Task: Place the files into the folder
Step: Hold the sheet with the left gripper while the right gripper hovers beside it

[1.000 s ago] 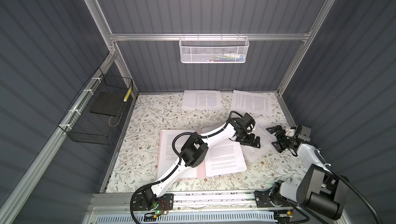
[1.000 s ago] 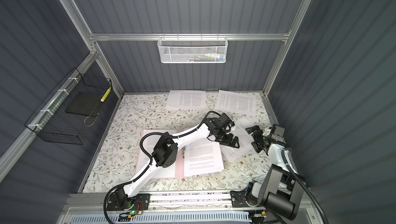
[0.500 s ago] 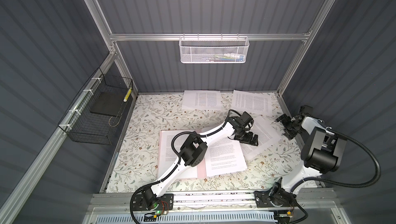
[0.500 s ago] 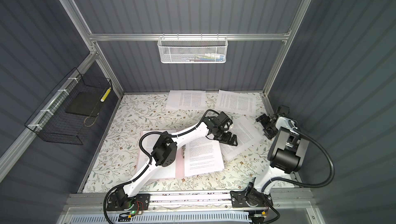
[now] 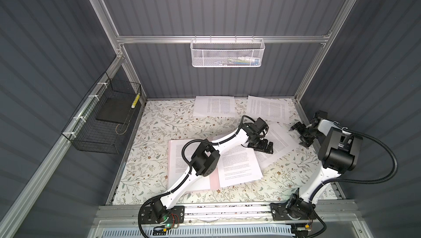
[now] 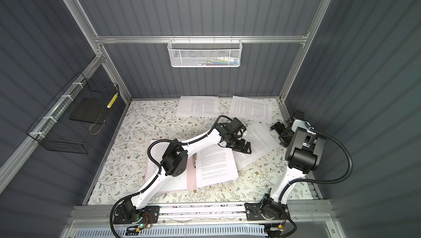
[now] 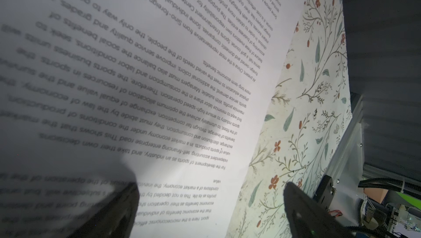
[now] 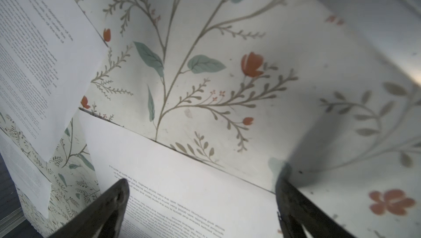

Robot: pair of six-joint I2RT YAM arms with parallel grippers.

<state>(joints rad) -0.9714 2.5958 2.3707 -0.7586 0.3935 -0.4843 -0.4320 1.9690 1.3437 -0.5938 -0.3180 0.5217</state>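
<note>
The pink folder lies open at the front middle, its metal clip on the spine. One file lies on each half, the other askew. A slanted file lies to their right. My left gripper stands open low over it, the sheet edge between the jaws. My right gripper is open at that file's right edge, a sheet corner between its fingers. Two more files lie at the back.
The floral mat covers the table inside grey walls. A black wire basket holding a black slab hangs on the left wall. A white mesh basket hangs on the back rail. The metal rail runs along the front.
The right arm has reared up, its elbow lifting off the front right corner, and its gripper has shifted back along the slanted file's right edge. The left gripper has barely moved.
</note>
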